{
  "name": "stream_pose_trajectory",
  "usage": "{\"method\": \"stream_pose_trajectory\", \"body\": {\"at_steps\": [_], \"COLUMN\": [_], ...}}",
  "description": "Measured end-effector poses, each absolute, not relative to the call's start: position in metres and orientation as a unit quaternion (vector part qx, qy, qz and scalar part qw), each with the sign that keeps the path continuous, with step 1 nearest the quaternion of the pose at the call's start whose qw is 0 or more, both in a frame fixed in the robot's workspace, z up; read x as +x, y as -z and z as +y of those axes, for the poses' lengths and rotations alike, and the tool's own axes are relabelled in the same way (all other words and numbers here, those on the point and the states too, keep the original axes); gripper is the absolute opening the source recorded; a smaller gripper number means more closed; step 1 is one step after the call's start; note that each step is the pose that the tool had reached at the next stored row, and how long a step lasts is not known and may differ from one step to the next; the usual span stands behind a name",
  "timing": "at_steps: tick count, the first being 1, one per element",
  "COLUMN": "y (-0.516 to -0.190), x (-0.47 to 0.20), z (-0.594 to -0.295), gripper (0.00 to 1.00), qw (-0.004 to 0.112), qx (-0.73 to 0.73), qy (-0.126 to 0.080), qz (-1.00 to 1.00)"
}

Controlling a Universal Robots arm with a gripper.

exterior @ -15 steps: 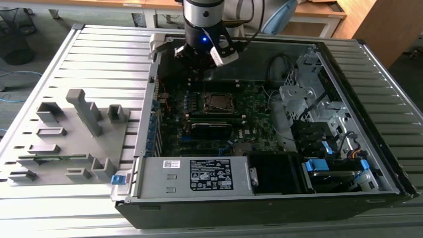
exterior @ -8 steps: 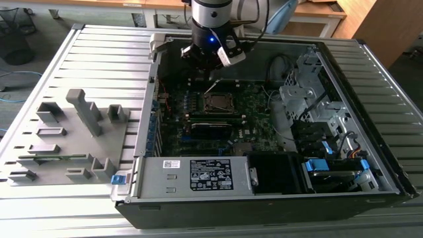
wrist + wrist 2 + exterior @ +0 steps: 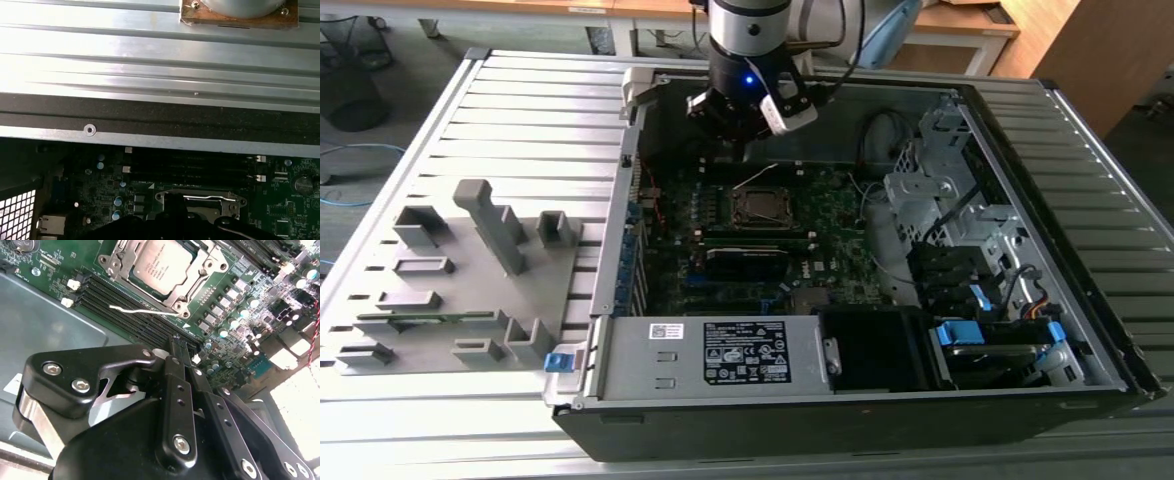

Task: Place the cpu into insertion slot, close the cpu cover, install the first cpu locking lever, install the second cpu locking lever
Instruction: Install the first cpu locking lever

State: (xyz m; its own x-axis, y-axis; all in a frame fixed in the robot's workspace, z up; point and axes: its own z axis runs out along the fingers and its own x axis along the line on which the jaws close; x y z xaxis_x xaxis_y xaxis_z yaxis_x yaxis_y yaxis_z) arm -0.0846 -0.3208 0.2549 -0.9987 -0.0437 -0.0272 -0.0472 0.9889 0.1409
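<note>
The cpu [image 3: 161, 264] lies flat in the insertion slot [image 3: 761, 207] on the green motherboard, its silver top showing through the opening of the cpu cover [image 3: 184, 292], which lies down over it. A thin wire locking lever [image 3: 145, 311] sticks out sideways over the memory slots beside the socket. My gripper [image 3: 178, 346] hangs above the board's far edge [image 3: 738, 150], away from the socket, its black fingers [image 3: 175, 375] shut together on nothing. The metal socket frame [image 3: 200, 199] also shows in the first wrist view, just past the gripper's dark body.
The board sits inside an open computer case [image 3: 1067, 330]. A power supply [image 3: 707, 355] fills its near side and a drive cage [image 3: 947, 190] stands at the exterior view's right. A grey fixture plate with upright blocks [image 3: 454, 270] lies at the left. Long black memory slots [image 3: 115, 297] run beside the socket.
</note>
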Motion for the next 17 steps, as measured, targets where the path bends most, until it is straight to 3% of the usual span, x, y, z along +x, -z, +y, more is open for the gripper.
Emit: {"method": "stream_pose_trajectory", "body": {"at_steps": [17], "y": [-0.2505], "x": [-0.0835], "z": [-0.3216], "gripper": [0.11], "qw": [0.016], "qx": [0.027], "qy": [-0.080], "qz": [0.996]}}
